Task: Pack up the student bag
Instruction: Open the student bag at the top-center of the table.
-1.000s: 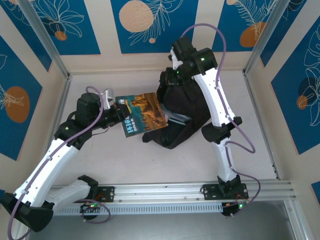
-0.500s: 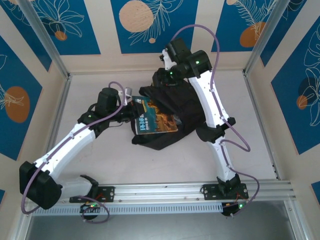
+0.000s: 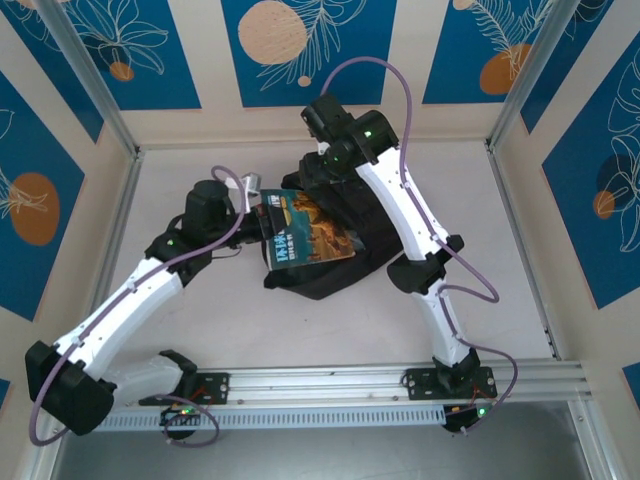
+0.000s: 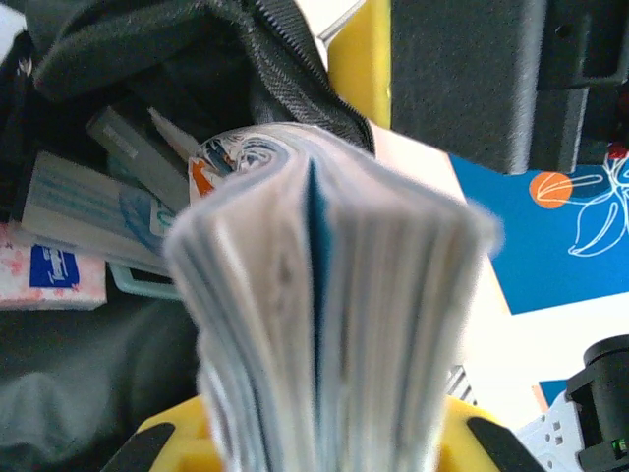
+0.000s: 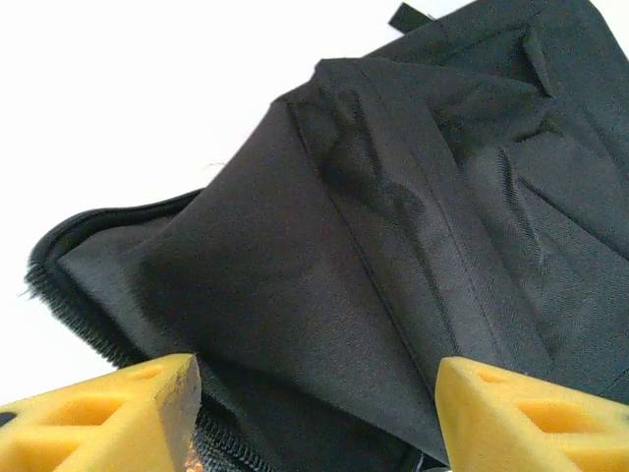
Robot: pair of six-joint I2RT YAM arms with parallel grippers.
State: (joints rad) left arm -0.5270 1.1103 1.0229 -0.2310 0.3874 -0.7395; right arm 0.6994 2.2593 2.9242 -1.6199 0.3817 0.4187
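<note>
Black student bag [image 3: 325, 285] far-centre on counter [image 3: 510, 260], unzipped — book [image 3: 308, 232] looks to be going in.
Left gripper [image 3: 258, 212] clamps book at bag mouth; right gripper [image 5: 314, 379] hovers open over fabric. Next — prob. tilt book down, inside.

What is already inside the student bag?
In the student bag: several flat pale books or packets and a pink patterned item. The book in the left gripper covers the rest.

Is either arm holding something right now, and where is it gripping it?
The left gripper clamps the book by the end nearest its arm. The right gripper hangs open over the student bag, holding nothing.
</note>
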